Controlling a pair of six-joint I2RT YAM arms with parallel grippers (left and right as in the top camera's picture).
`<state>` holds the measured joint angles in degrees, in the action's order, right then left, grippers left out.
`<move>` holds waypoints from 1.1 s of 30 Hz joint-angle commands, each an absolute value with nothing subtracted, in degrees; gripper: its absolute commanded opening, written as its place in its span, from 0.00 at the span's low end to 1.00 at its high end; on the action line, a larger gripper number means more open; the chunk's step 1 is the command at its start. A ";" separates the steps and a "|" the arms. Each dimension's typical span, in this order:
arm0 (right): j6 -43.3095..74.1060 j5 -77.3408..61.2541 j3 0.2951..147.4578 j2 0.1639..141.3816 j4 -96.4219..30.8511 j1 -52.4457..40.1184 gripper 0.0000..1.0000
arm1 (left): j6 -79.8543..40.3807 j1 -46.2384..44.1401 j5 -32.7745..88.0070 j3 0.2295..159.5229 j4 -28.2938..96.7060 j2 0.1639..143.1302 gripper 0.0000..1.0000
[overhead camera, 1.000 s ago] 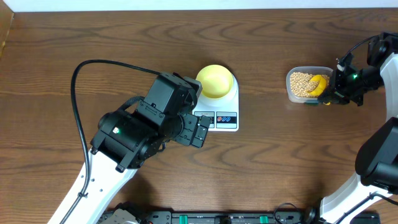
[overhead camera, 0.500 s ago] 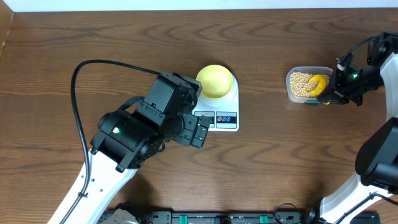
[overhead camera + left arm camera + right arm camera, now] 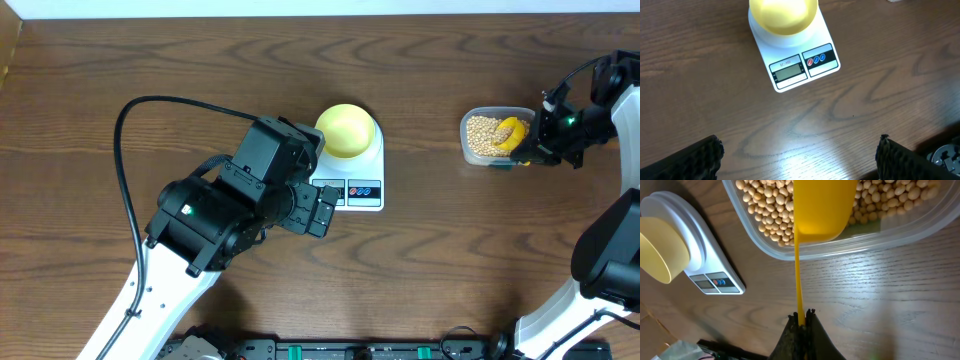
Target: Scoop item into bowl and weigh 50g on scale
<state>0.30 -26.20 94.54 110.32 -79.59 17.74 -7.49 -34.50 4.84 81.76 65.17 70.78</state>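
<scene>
The pale yellow bowl (image 3: 347, 129) stands empty on the white scale (image 3: 351, 170), whose display and buttons face the table's near side; both show again in the left wrist view, bowl (image 3: 783, 16) on scale (image 3: 799, 62). My left gripper (image 3: 320, 212) hovers just in front of the scale, open with nothing between its fingers (image 3: 695, 160). At the right, beige beans (image 3: 483, 133) fill a clear tub (image 3: 470, 151). My right gripper (image 3: 802, 315) is shut on the thin handle of a yellow measuring spoon (image 3: 822, 207), whose cup sits over the beans (image 3: 767, 215) in the tub.
The left arm's black body and cable (image 3: 160, 105) cover the table left of the scale. The right arm (image 3: 600, 110) reaches in from the right edge. Wood tabletop (image 3: 430, 260) lies between scale and tub.
</scene>
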 commanded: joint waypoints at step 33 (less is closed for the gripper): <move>1.65 -23.46 95.68 110.80 -80.03 17.52 0.01 | -7.18 -34.35 1.72 82.74 63.99 70.74 1.00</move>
